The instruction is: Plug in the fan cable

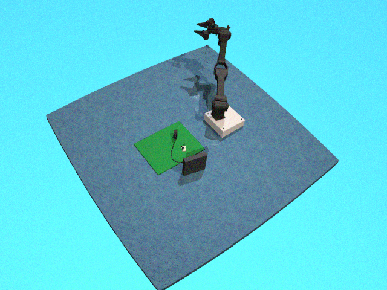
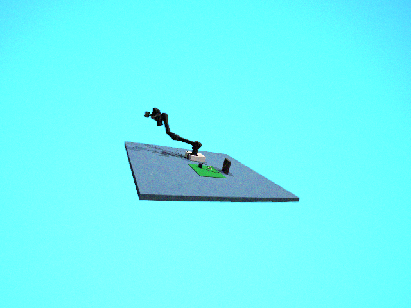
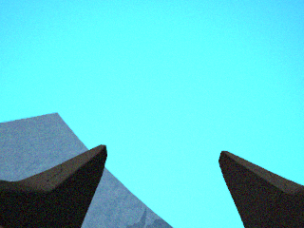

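The green board (image 1: 156, 156) (image 2: 212, 174) lies on the table. A small white header (image 1: 183, 148) (image 2: 209, 167) stands on it, near the edge by the fan. The black plug (image 1: 175, 134) (image 2: 200, 165) is on the board, apart from the header. A thin dark cable (image 1: 171, 153) runs from it in a curve to the fan. The dark square fan (image 1: 194, 164) (image 2: 226, 166) stands upright beside the board. My gripper (image 1: 195, 27) (image 3: 164, 154) is open and empty, high above the table and far from the plug. The header's pins are too small to make out.
The arm's white base (image 1: 231, 119) (image 2: 200, 158) stands on the blue table (image 1: 234, 193) (image 2: 172, 185) close to the board. In the wrist view a corner of the table (image 3: 38, 142) shows at lower left, past the fingers.
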You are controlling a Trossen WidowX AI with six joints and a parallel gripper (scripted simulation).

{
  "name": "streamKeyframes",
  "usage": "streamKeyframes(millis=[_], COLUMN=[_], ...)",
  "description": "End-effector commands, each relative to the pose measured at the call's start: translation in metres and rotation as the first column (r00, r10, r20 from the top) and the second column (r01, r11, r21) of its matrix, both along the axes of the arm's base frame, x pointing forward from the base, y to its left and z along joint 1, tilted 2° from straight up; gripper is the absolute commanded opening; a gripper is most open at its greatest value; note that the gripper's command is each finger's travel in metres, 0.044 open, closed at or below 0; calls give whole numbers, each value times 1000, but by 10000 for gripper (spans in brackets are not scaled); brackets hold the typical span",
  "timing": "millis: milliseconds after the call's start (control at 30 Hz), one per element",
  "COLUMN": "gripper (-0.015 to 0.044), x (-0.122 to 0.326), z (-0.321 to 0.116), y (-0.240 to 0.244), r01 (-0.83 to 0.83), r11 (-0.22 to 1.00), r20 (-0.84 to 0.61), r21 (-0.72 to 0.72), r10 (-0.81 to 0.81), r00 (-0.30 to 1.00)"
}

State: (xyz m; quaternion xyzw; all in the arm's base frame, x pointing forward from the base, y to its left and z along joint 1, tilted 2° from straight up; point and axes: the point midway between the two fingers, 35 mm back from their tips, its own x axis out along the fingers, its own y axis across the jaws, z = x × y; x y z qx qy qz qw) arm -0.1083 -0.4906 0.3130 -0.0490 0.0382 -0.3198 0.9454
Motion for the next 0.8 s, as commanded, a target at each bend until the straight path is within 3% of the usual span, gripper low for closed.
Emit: streamKeyframes(millis=[0,100,367,433,767], gripper=[426,440,440,440,440], x=[0,-1,-21,-22,-31], z=[0,7,92,96,208], y=[0,2,34,33,102], r01=[0,13,133,145,110], r11=[1000,1000,914,894,536], r20=[0,-22,-224,-250,-313], r21=[0,-28,-383,-425,-837], r10=[0,-14,-232,-270,-633], r00=[1000,1000,947,930,708])
